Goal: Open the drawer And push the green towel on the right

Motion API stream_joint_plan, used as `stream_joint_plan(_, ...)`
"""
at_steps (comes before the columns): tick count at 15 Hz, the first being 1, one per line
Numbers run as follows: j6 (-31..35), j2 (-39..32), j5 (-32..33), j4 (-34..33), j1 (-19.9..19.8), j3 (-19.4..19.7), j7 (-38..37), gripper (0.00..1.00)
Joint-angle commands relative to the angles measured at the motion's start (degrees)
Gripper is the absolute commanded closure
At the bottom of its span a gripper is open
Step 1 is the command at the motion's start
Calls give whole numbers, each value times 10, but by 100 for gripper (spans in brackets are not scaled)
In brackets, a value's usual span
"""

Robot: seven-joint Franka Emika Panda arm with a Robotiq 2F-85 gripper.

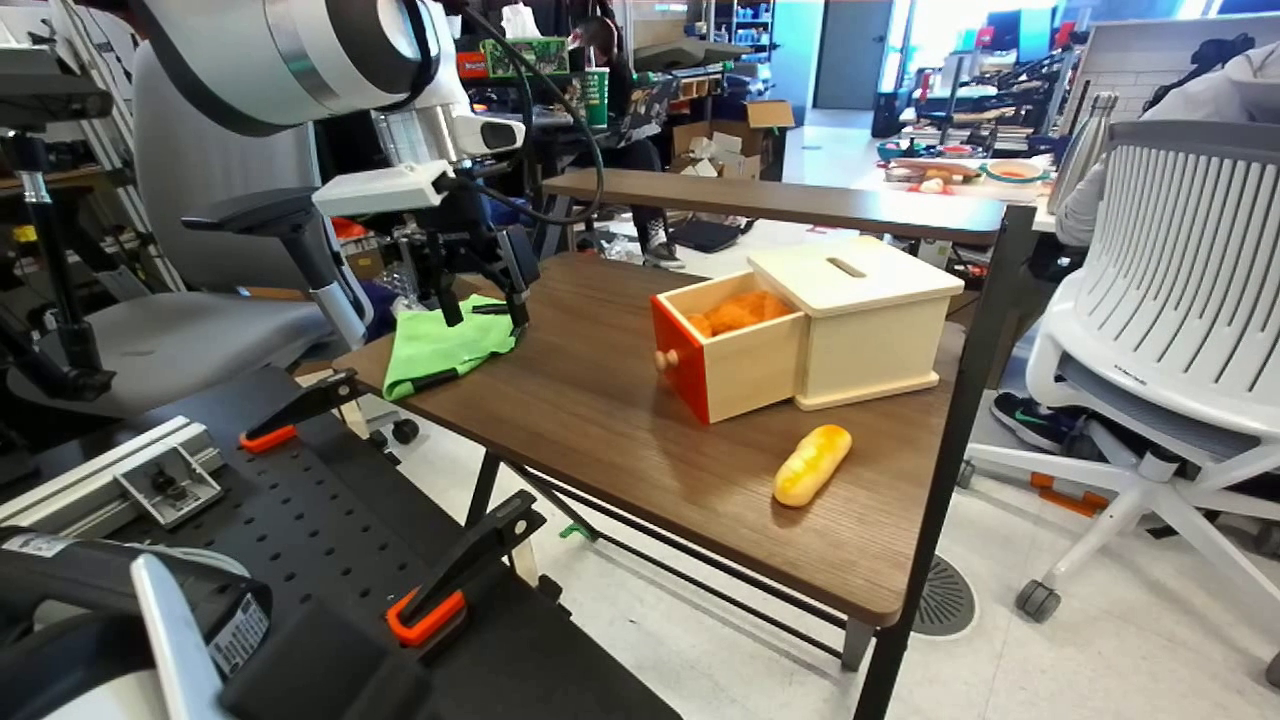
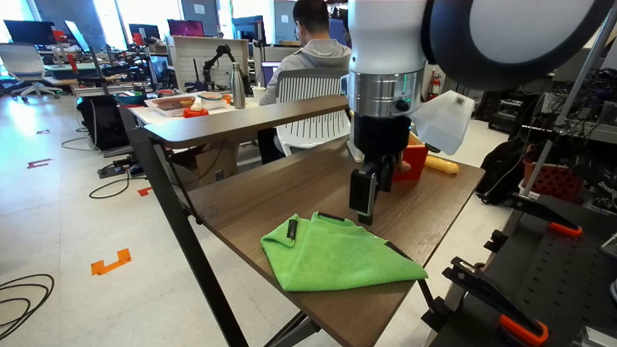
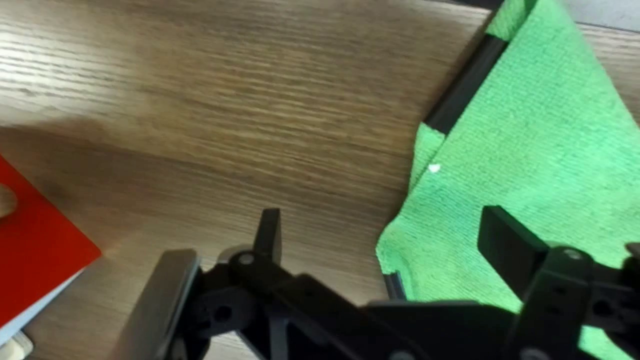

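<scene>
The green towel (image 1: 440,348) lies folded at one end of the brown table, with black strips along its edges. It also shows in an exterior view (image 2: 347,258) and in the wrist view (image 3: 545,150). The wooden box (image 1: 875,335) has its drawer (image 1: 755,365) pulled out, with orange cloth (image 1: 742,312) inside. The drawer's red front (image 2: 411,163) also shows at the left of the wrist view (image 3: 35,245). My gripper (image 3: 382,225) is open and empty, pointing down over the towel's inner edge. One finger is over the towel, the other over bare wood. The fingertips touch neither.
A yellow bread roll (image 1: 812,465) lies on the table (image 1: 620,440) in front of the box. A raised shelf (image 1: 780,203) runs along the table's back, with a black post (image 1: 965,440) at the end. Clamps (image 1: 480,550) sit on the black bench beside the table.
</scene>
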State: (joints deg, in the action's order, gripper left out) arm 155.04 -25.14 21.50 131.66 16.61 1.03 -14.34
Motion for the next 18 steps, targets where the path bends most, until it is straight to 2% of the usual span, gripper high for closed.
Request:
stream_joint_plan(1,56,9,-25,22,-27,-32,74,0)
stream_joint_plan(5,42,-7,-95,8,-81,-99,194,0)
stream_joint_plan(9,9,-26,-143,-17,-106,-139,265,0)
stream_joint_plan(18,-101,-107,-132,-128,-69,-124,252,0)
